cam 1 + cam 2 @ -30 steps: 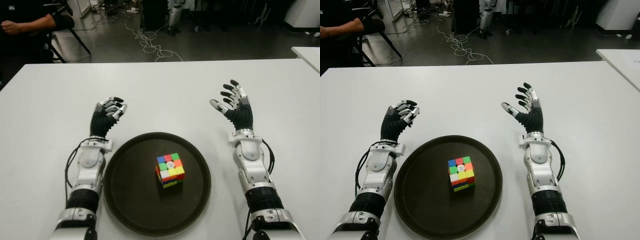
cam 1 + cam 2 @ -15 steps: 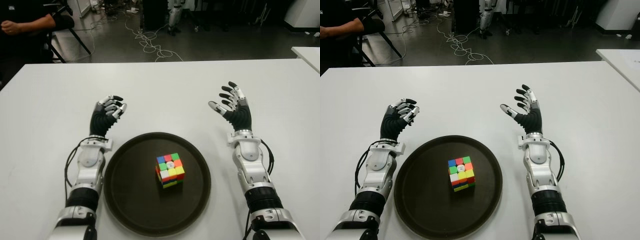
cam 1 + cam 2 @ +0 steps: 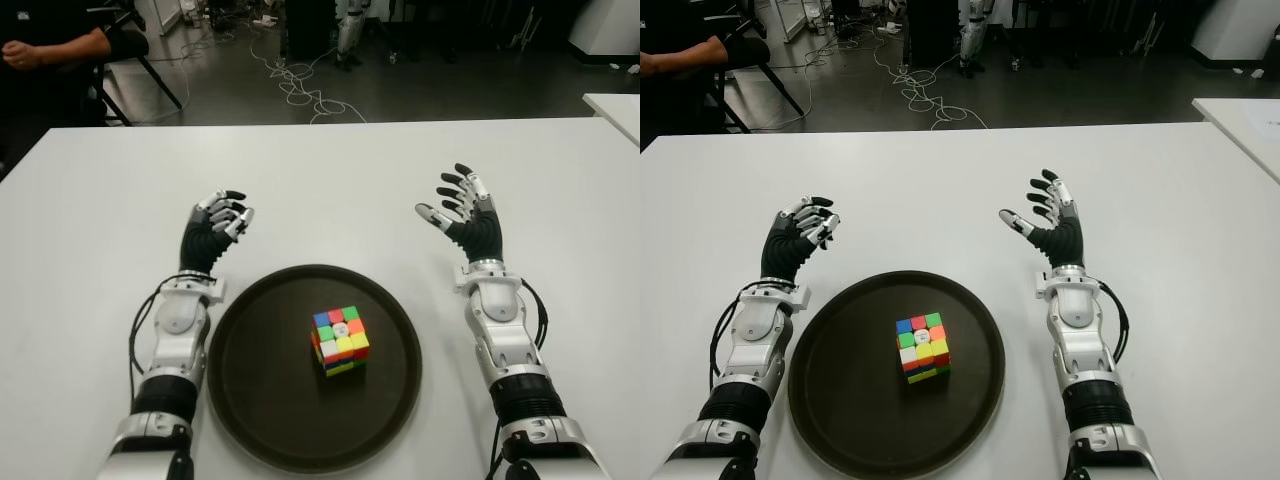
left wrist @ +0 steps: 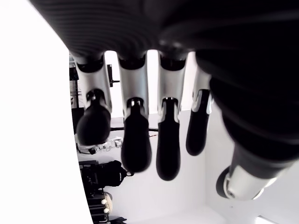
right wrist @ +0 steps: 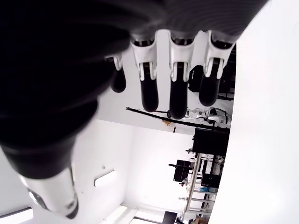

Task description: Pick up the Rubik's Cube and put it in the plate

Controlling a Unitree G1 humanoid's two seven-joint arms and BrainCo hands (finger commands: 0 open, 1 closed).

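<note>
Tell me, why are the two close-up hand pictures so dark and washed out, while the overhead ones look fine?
In the left wrist view the fingers are black silhouettes against a blown-out white background; the right wrist view looks the same. In the eye views the lighting is even: the Rubik's Cube and the plate are clear, with soft shadows.

one Rubik's Cube [image 3: 339, 339], one plate [image 3: 255, 380], one table [image 3: 330, 180], two robot hands, left robot hand [image 3: 213, 231], right robot hand [image 3: 463, 208]

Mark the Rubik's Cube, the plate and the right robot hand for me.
Rubik's Cube [image 3: 340, 340]: left eye view, top face.
Plate [image 3: 260, 370]: left eye view, bare floor left of cube.
Right robot hand [image 3: 470, 222]: left eye view, palm.
</note>
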